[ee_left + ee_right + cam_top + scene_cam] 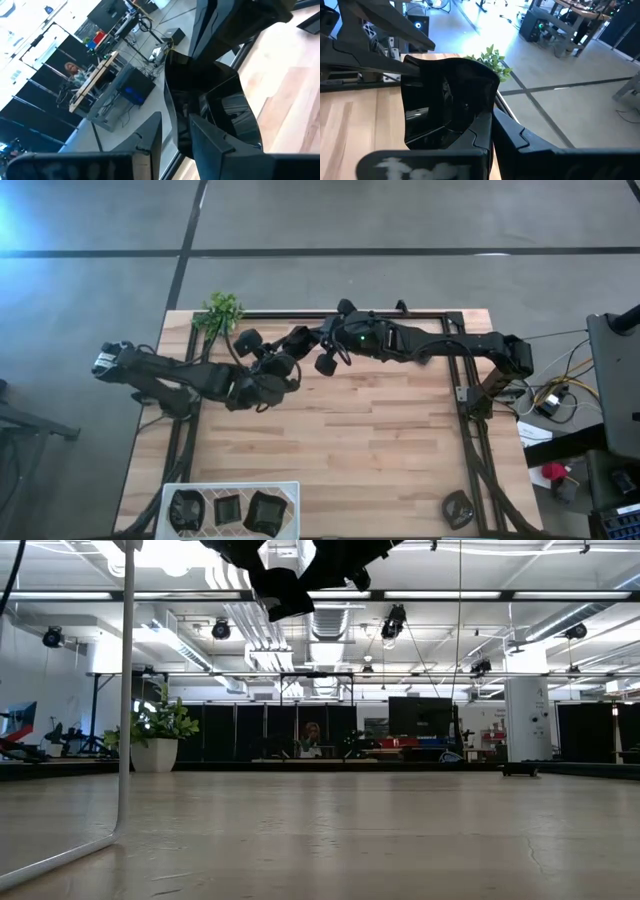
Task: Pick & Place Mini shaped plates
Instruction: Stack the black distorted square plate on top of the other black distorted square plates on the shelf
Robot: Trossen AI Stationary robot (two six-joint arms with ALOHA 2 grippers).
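One glossy black mini plate (445, 100) with a shallow angular rim is held in the air over the far middle of the table, where both grippers meet. My left gripper (272, 372) comes from the left and my right gripper (303, 343) from the right. Each wrist view shows the plate (215, 100) between that arm's own fingers. In the low view both grippers (285, 585) are high above the tabletop. Three more black plates (228, 510) lie in a white tray at the near left corner. Another one (458, 507) lies by the near right edge. My left gripper is still part open at the plate, with its rim (200, 125) between the two fingers (150, 145). The plate is lifted clear of the table and stands on edge, tilted. My right gripper holds the same plate by its rim (480, 120), with both fingers in view, shut together. The plate is clear of the table, with its hollow side facing this wrist camera.
The white tray (290, 488) sits at the near left corner. A small green plant (220, 313) stands at the far left corner. A black frame runs along the table's far and right edges (462, 395). A white upright post (125, 690) stands at the left in the low view.
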